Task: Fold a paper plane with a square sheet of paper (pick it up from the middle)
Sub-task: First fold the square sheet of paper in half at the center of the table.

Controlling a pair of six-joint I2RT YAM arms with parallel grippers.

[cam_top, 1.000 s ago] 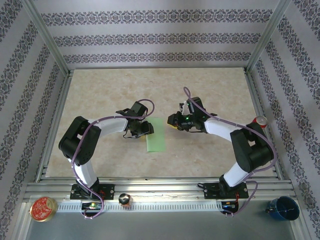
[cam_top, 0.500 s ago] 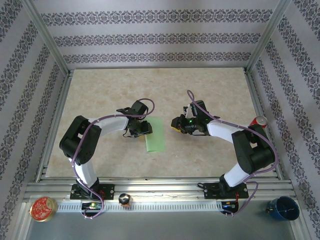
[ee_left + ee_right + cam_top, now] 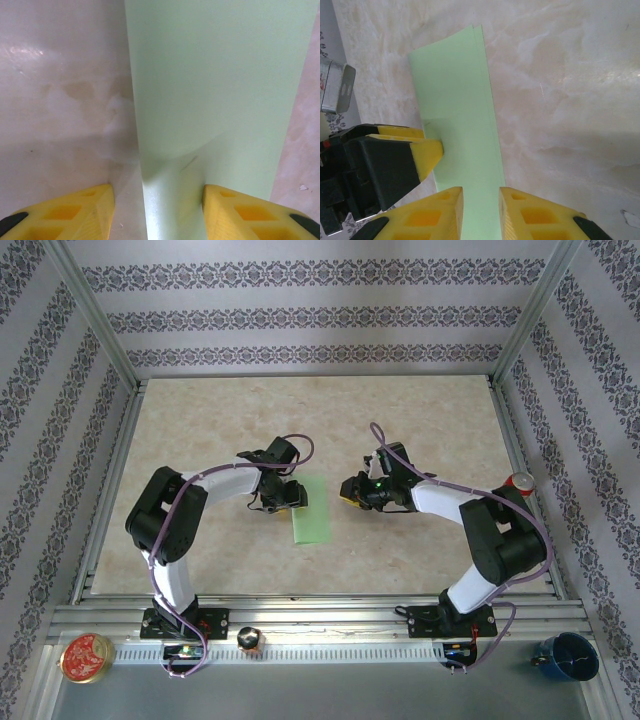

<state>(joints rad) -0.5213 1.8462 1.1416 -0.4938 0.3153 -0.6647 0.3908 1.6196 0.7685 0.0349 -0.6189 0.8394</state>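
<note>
Partly under left pincer (image 3: 157, 194), green paper (image 3: 215, 90).

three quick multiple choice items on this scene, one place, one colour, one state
1. The paper lies:
A. between the left gripper and the right gripper
B. against the far wall
C. on the front rail

2. Its colour:
A. white
B. pale green
C. blue

3. Its state:
A. flat open square
B. narrow folded strip
C. finished dart

Key:
1 A, the top view shows it between them.
2 B, it is green in both wrist views.
3 B, the right wrist view shows doubled edges at its far corner.
</note>
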